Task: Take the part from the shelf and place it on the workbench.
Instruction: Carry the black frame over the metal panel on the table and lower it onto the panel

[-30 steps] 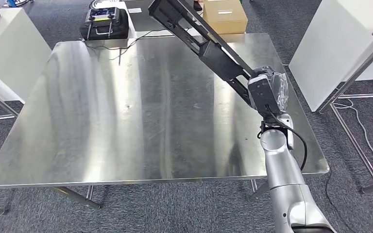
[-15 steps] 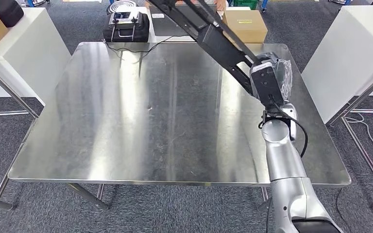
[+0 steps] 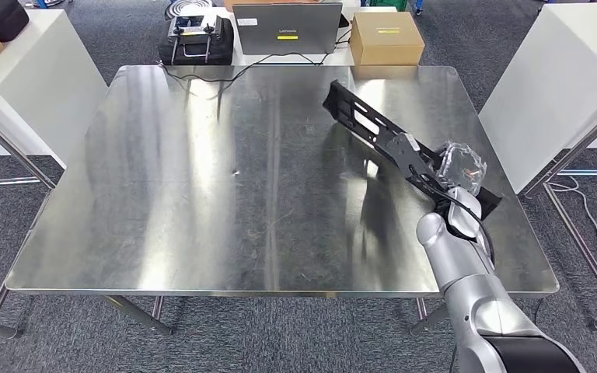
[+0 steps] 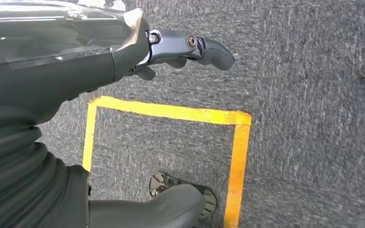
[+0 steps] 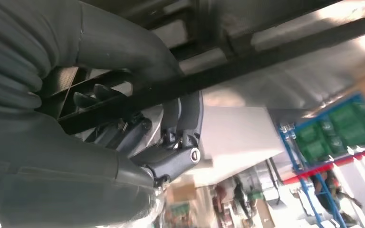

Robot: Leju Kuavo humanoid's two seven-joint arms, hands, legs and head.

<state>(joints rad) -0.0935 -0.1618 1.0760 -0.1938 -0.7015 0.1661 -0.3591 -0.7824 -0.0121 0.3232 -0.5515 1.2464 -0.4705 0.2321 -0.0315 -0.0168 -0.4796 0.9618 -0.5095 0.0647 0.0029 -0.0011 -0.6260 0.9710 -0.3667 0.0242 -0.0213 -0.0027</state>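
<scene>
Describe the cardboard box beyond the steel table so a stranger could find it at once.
Look past the far edge of the steel table. The cardboard box sits right of the grey laptop: the only plain brown carton there, with a yellow label.

Steel workbench (image 3: 202, 194), long black part (image 3: 373, 128) held above it

the head view looks forward and down from high up over the shiny steel workbench (image 3: 202, 194). the left wrist view faces down, close over grey carpet (image 4: 313, 95). the right wrist view sits tight behind the long black slotted part (image 3: 381, 136), shared with the head view.
</scene>
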